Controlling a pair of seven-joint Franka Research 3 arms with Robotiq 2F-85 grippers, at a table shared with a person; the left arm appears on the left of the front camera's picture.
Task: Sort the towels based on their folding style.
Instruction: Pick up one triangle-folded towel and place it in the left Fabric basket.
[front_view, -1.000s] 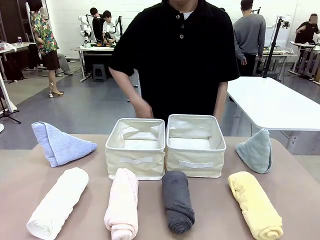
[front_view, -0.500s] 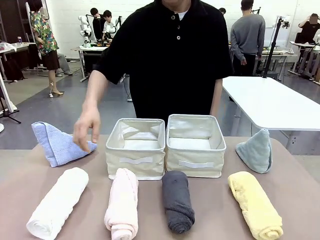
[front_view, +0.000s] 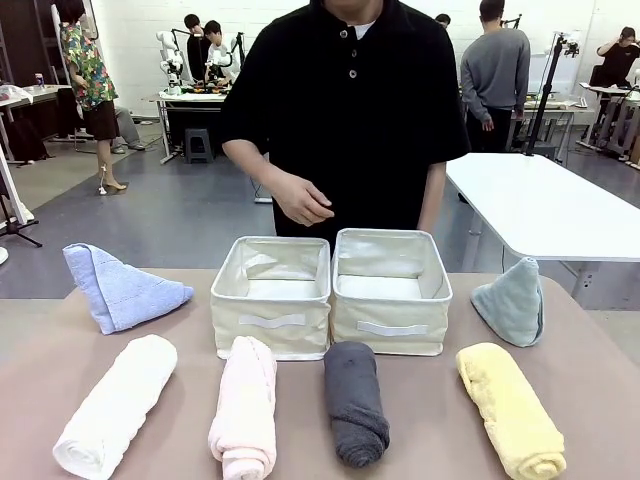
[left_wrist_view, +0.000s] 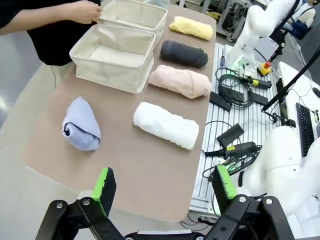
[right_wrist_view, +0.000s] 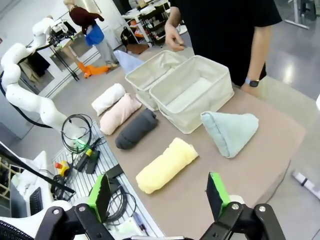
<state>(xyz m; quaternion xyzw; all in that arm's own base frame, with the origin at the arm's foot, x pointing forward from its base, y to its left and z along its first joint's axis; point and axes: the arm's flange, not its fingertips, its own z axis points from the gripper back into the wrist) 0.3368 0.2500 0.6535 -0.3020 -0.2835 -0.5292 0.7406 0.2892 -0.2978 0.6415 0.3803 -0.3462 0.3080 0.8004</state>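
Six towels are out on the surface (front_view: 430, 440), all lying on the tabletop. Along the near edge lie the four rolls, side by side with gaps between them: the white towel (front_view: 115, 405) at the robot's far left, then the pale pink towel (front_view: 245, 408), the dark grey towel (front_view: 355, 402) and the yellow towel (front_view: 510, 410) at the far right. Behind them, in the middle, two cream fabric baskets stand pressed together along one side, the left basket (front_view: 250, 335) and the right basket (front_view: 400, 345), open tops showing pale lining. The pink roll's far end sits right at the front of the left basket, and the grey roll's far end right at the front of the right one. The two cone-shaped folds flank the baskets. The light blue towel (front_view: 122, 288) lies on its side to the left, its tip pointing towards the left basket. The pale teal towel (front_view: 512, 300) lies on its side to the right, near the right basket but apart from it. Across the surface stands a person (front_view: 350, 110) in a black shirt, one hand (front_view: 303, 200) raised at waist height behind the left basket. The left gripper (left_wrist_view: 164, 182) hangs high off the near left corner of the surface, jaws spread wide, nothing between the green pads. The right gripper (right_wrist_view: 159, 192) hovers off the near right corner, likewise wide open and empty.
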